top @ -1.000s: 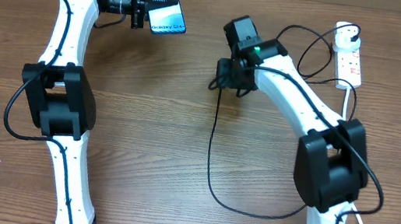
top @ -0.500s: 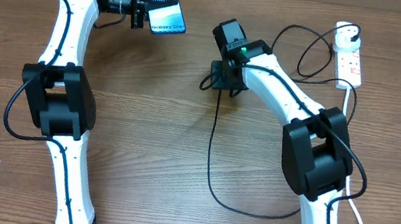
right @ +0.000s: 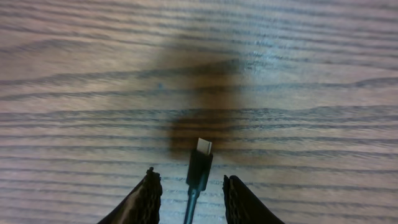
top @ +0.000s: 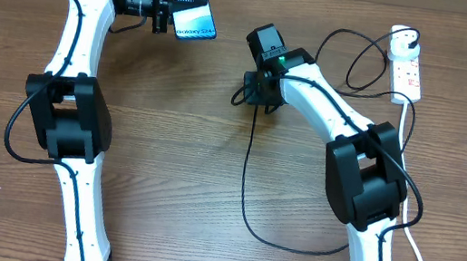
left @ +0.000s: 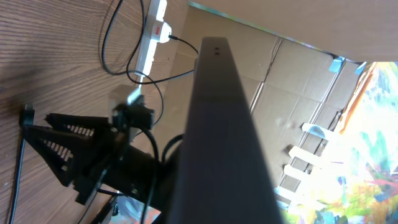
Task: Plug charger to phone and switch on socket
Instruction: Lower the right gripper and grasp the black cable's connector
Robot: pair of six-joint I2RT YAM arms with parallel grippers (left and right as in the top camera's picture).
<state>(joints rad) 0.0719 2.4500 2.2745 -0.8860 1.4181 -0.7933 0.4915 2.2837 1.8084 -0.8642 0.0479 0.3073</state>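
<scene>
My left claw (top: 176,4) grips the phone (top: 196,21); my right claw (right: 190,184) pinches the charger (right: 200,164), tip above the table (right: 311,74).

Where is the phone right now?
In the overhead view the phone is at the back of the table, a little left of the middle, held in the left gripper. The socket is way over on the far right.

The charger (right: 199,169) is black, the phone (top: 196,22) screen teal, the socket (top: 408,77) white.
</scene>
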